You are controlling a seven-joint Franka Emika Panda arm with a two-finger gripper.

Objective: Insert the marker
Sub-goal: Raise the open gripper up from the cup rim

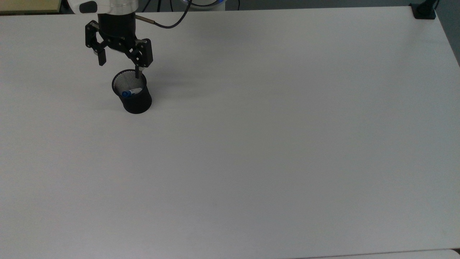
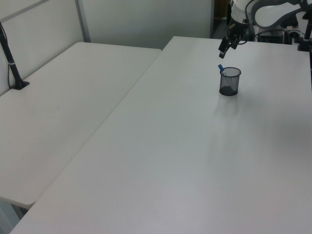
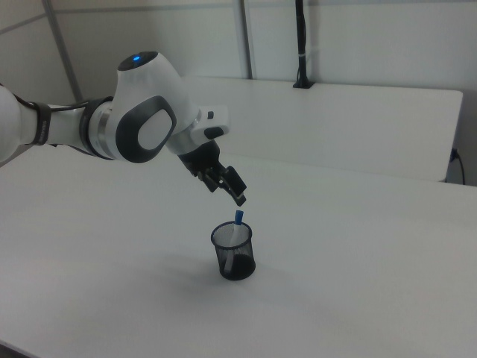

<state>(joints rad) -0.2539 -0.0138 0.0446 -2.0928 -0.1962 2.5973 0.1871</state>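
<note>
The gripper hangs with its two black fingers spread wide apart and nothing between them, just above and behind the black mesh cup as the top view shows it; one fingertip sits over the cup's far rim while the other finger stands off toward the top view's left, clear of the cup. In the right view the gripper is tilted and hovers a little above the marker, apart from it. The marker stands inside the cup, leaning against the wall, its blue end poking above the rim and its white barrel showing below; in the left view the blue tip rises at the cup's left edge, with the gripper above it. The cup stands upright on the white table, near the top view's upper left corner. Behind the gripper the white arm reaches in from the right view's left, and a black cable loops from the wrist. A second white table adjoins on the left view's left, carrying a black post
</note>
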